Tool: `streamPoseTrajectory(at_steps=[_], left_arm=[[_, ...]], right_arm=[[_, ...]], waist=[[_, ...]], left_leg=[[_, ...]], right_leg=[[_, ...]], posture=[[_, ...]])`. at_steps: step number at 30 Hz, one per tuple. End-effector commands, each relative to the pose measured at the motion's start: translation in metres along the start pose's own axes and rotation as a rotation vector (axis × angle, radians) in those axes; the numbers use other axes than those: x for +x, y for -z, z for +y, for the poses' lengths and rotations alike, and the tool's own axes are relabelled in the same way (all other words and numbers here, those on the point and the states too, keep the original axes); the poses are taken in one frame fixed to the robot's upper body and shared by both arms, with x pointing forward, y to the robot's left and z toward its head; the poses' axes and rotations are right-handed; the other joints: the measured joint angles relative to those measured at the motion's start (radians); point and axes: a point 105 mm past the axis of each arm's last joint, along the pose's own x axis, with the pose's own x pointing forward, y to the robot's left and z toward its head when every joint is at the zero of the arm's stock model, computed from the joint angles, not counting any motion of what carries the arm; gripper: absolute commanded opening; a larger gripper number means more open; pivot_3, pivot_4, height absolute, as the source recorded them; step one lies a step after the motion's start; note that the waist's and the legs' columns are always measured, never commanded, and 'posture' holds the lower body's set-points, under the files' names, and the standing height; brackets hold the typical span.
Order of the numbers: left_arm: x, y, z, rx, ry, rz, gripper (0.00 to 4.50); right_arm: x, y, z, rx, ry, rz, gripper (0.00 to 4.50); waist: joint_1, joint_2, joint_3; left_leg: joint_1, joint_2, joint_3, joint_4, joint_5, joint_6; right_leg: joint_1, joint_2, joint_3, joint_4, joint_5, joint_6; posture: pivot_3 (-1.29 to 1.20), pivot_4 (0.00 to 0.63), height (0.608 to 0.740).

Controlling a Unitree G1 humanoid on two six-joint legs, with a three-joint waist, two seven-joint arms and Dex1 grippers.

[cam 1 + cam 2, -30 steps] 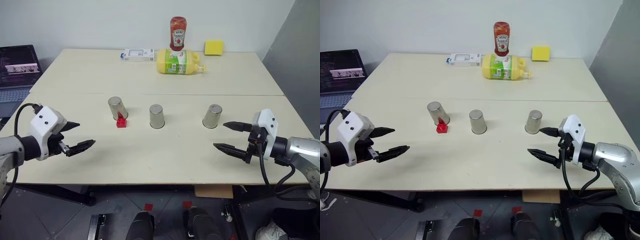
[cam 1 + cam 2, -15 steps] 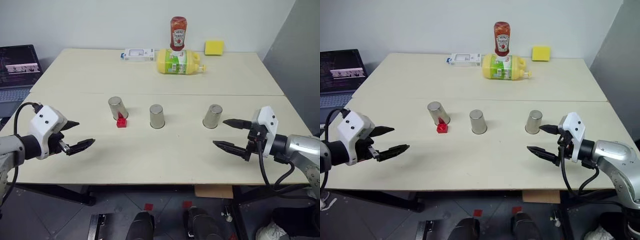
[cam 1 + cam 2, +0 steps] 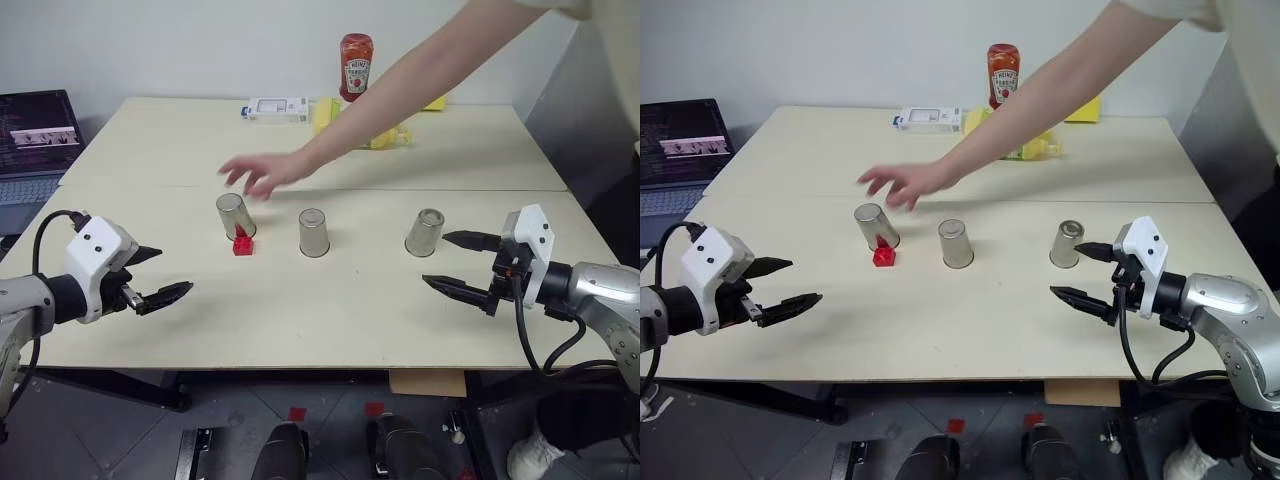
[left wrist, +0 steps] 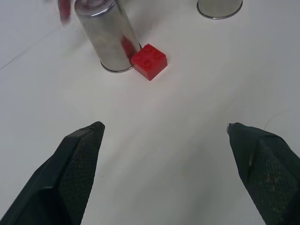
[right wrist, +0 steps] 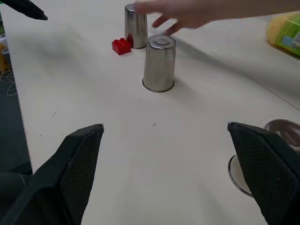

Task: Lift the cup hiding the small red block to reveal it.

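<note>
Left eye view: three upturned silver metal cups in a row across the pale surface [image 3: 330, 320], namely left cup [image 3: 235, 216], middle cup [image 3: 314, 232] and right cup [image 3: 425, 232], all mouth down. Small red block [image 3: 243, 243] already uncovered, lying on the surface just beside the base of the left cup on its near side, touching or nearly touching it; studs up in the left wrist view [image 4: 149, 61]. Person's hand [image 3: 255, 174] reaching in from the far right, arm stretched over the back of the surface, fingers spread just above and behind the left cup, not seen to touch it. Left hand [image 3: 155, 274] low over the near left edge, black fingers spread wide, nothing between them, well apart from the cups. Right hand [image 3: 462, 263] over the near right side, fingers likewise spread wide and empty, tips pointing toward the middle, upper fingertip just beside the right cup but apart from it. Behind the arm: ketchup bottle [image 3: 355, 66] standing cap down, yellow bottle [image 3: 385, 135] lying on its side and partly hidden, white box [image 3: 277, 108] to their left, corner of a yellow sponge [image 3: 437, 102]. Laptop [image 3: 36, 140] with lit screen off the far left edge.
</note>
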Motion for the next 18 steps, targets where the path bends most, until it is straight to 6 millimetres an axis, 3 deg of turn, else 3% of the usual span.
streamPoseTrajectory(at_steps=[1,18], left_arm=[[-0.0044,-0.0115,0.0038,0.051,-0.02,-0.022,4.46],[0.0019,-0.0137,0.0049,0.067,-0.005,-0.025,4.46]], right_arm=[[-0.0007,-0.0067,0.0025,-0.024,0.0,-0.022,4.5],[-0.0001,-0.0083,0.0032,-0.035,0.01,-0.024,4.5]], waist=[[0.0,0.0,0.0],[0.0,0.0,0.0]], left_leg=[[0.0,0.0,0.0,0.0,0.0,0.0],[0.0,0.0,0.0,0.0,0.0,0.0]], right_leg=[[0.0,0.0,0.0,0.0,0.0,0.0],[0.0,0.0,0.0,0.0,0.0,0.0]], posture=[[0.0,0.15,0.74],[0.0,0.15,0.74]])
